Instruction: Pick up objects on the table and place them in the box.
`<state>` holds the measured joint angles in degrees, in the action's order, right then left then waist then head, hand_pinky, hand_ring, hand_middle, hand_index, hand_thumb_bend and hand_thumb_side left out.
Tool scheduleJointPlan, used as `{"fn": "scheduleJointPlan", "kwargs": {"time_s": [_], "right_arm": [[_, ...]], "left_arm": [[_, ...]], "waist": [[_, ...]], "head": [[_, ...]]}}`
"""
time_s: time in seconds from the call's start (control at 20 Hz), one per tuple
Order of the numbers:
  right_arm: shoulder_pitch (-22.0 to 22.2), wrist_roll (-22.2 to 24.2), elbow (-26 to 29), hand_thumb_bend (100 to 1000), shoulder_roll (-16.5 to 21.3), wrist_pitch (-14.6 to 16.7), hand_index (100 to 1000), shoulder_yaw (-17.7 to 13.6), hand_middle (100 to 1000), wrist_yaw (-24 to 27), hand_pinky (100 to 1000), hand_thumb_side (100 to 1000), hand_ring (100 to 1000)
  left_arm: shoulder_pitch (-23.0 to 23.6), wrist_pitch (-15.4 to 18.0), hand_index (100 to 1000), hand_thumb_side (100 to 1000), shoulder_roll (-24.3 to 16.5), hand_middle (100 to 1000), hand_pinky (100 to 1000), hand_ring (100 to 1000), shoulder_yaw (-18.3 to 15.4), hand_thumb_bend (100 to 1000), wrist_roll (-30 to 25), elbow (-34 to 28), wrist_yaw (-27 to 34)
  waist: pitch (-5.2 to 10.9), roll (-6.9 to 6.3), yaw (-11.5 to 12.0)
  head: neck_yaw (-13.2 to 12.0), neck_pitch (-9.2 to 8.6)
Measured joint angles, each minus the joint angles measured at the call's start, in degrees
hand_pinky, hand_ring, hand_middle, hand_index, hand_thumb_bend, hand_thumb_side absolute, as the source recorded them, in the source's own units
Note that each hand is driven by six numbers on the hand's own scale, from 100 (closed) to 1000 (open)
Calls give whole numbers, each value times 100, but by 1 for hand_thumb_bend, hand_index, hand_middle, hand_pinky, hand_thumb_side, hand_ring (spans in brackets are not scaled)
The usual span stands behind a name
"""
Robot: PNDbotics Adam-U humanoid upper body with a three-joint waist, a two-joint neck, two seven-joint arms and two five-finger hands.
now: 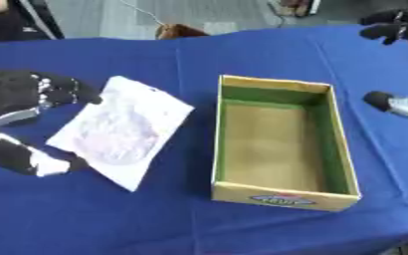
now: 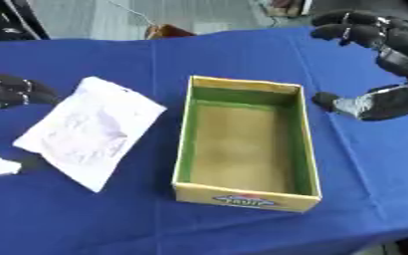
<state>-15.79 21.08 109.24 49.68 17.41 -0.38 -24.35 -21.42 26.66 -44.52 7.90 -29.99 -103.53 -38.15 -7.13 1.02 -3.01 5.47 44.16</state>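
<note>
Pouch (image 1: 120, 130), white and flat with a faint purplish print we cannot read, lies on the blue tablecloth (image 1: 103, 219) just left of the box (image 1: 281, 144), not touching it. We note the box is open-topped cardboard with green inner walls and a tan floor, nothing inside; its front label is too blurred to make out. Our left hand (image 1: 20, 92) is cut off by the left edge of the view. Its fingers are spread wide; the upper fingertips reach the pouch's top-left corner, the thumb sits by its lower-left edge, and we cannot tell whether either is touching. Our right hand (image 2: 381, 69) hovers right of the box, fingers curved but wide apart, holding nothing. Beyond the table's far edge we see grey floor and a brown object, unidentified.
</note>
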Motion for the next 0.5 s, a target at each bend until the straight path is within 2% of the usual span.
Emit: {"fn": "scheduleJointPlan", "kwargs": {"time_s": [0.5], "right_arm": [[-16, 28, -19, 475, 0, 9, 917, 5, 921, 13, 703, 687, 799]], "left_arm": [[-414, 66, 934, 695, 192, 859, 568, 729, 133, 476, -97, 464, 67]], "waist": [[0, 12, 0]], "head": [[-1, 0]]}}
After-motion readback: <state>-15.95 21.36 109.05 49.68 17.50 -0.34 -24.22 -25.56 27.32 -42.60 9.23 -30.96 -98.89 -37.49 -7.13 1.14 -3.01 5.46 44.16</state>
